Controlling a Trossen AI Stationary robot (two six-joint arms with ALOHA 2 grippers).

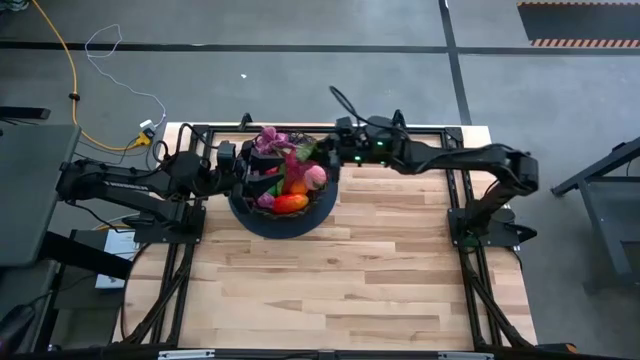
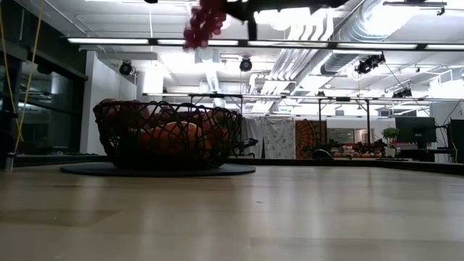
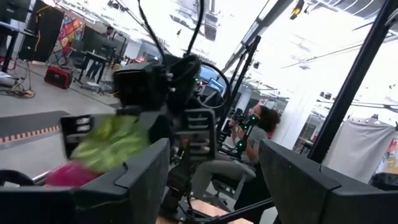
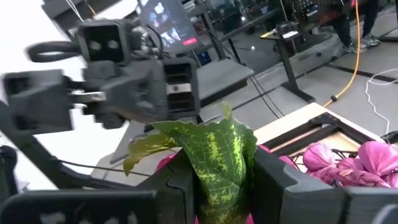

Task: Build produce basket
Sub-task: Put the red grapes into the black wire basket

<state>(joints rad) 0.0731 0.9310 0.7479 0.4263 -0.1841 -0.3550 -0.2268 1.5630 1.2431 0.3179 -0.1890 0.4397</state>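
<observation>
We have the right gripper [image 4: 217,180] closed on a pink fruit with a green leaf top [image 4: 214,158], pinching it by the leafy end, with the pink body mostly hidden below the fingers [image 4: 283,180]. We judge this piece to be light hollow plastic, its leaf thin, floppy and somewhat slick, so a grip on the leaf alone may let it swing or slip; the firmer place to hold would be the stiff neck where leaf meets fruit. As far as we can tell, its long axis runs leaf to body, roughly across the fingers, with the leaf tip pointing out past them toward the left arm. In the high view this gripper hangs over the far rim of the basket [image 1: 250,222], which stands on the far part of the bench [image 1: 340,280], with an orange [image 1: 297,186], a red-orange mango [image 1: 291,203] and other produce lying below and just beside it. A purple grape bunch [image 2: 203,25] hangs high above the basket in the low view. The left gripper [image 3: 211,180] faces it from the other side of the basket, fingers spread and empty.
</observation>
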